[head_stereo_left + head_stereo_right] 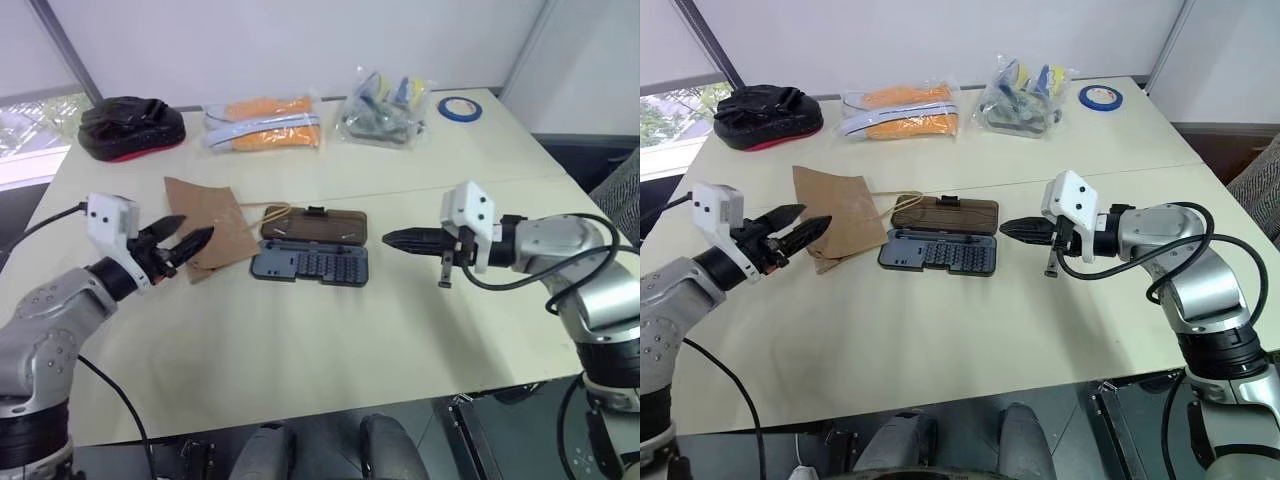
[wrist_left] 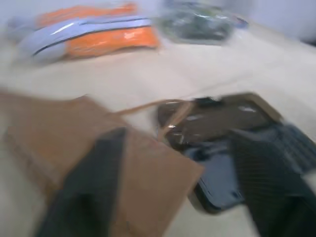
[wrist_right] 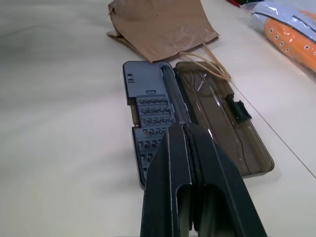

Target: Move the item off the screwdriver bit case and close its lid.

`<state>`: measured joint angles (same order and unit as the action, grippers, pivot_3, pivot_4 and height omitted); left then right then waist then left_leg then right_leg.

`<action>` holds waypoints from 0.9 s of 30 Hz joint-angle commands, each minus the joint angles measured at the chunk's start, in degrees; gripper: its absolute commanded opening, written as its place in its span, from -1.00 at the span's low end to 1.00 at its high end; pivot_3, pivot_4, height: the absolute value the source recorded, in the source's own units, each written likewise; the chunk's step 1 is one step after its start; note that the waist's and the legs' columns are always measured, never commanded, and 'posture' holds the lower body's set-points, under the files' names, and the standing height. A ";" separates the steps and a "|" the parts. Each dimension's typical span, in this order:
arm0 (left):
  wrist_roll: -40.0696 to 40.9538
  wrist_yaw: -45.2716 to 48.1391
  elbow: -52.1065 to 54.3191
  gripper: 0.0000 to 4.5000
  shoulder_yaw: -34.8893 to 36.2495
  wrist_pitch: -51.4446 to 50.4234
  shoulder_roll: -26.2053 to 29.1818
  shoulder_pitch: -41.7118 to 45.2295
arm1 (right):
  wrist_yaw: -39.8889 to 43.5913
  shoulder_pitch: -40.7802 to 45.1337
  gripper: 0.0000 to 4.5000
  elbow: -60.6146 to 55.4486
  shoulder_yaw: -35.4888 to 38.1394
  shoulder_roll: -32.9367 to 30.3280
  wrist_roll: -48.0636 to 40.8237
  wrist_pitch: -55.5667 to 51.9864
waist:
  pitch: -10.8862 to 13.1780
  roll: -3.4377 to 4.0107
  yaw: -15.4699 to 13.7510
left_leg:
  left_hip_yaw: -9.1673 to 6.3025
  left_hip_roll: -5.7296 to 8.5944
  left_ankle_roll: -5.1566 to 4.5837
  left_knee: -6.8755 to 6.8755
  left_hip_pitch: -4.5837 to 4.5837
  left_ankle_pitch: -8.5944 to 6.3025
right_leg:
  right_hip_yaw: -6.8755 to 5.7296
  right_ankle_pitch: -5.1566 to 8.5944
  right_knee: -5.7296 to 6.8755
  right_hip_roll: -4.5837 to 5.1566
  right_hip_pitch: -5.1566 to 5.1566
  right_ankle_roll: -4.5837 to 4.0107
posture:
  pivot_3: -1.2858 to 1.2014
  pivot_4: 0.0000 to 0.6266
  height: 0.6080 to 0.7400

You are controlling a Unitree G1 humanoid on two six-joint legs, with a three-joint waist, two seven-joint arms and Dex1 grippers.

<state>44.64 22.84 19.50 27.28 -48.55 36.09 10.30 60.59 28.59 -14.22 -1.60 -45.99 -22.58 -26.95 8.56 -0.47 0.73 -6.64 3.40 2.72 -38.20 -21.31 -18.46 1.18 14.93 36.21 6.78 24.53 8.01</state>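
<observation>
The brown paper bag (image 1: 208, 226) lies flat on the table just left of the open screwdriver bit case (image 1: 310, 264). Its twine handles (image 3: 211, 66) trail onto the left end of the lid (image 1: 318, 225). The smoky-brown lid lies folded back flat behind the dark grey half with its rows of bits. My left gripper (image 1: 197, 229) is open at the bag's near left edge, with its fingers (image 2: 91, 185) spread over the paper. My right gripper (image 1: 390, 239) is shut and empty, hovering level just right of the case and pointing at it.
Along the table's far side are a black-and-red pouch (image 1: 130, 128), a clear bag of orange items (image 1: 265, 125), another clear bag of mixed parts (image 1: 385, 108) and a blue tape roll (image 1: 459, 108). Bare tabletop (image 1: 330, 340) spreads in front of the case.
</observation>
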 commanded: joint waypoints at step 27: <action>-8.45 -13.23 -14.91 0.99 -7.91 0.32 -10.03 9.96 | -2.00 0.00 -1.00 -1.96 0.31 1.74 1.49 2.14 | -0.01 -0.04 -0.09 | 0.01 0.09 0.04 -0.03 -0.03 0.02 | 0.00 0.00 0.00 0.04 0.02 0.00 | 0.03 -0.52 1.00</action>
<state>36.95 8.80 4.17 19.81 -49.60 25.89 18.97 58.91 28.23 -14.28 -2.03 -44.24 -20.95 -25.33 8.55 -0.51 0.64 -6.64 3.48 2.76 -38.22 -21.34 -18.44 1.18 14.93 36.22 6.82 24.55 8.02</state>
